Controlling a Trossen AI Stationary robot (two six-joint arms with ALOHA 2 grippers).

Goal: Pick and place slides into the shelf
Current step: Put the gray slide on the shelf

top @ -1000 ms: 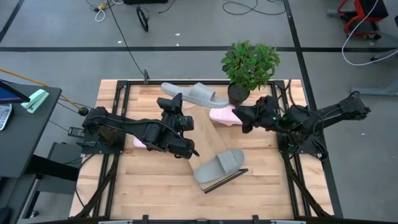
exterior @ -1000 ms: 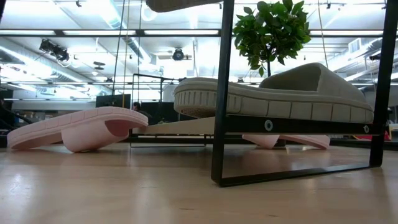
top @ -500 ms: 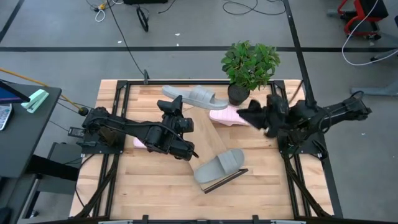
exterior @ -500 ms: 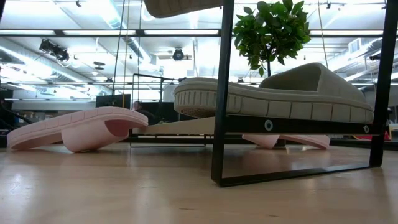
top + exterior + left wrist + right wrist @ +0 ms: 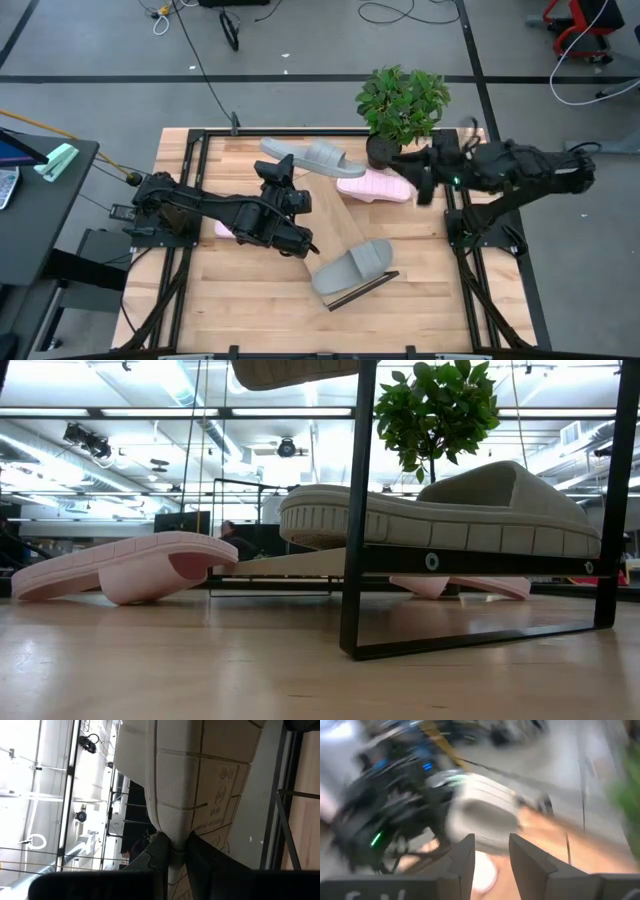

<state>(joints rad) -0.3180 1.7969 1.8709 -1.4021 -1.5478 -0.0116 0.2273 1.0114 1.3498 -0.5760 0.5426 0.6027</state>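
On slatted tabletop [image 5: 250, 290], shelf [image 5: 345, 225], potted plant [image 5: 402, 105]

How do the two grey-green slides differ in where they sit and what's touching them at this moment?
The lifted grey-green slide is clamped at its edge by the left gripper, over the table's far side; the grey-green slide on the shelf is touched by no gripper. The first hangs in the air, its ridged sole facing the left wrist camera; the second rests sole-down on the shelf board, at its near end. Both share colour and shape.
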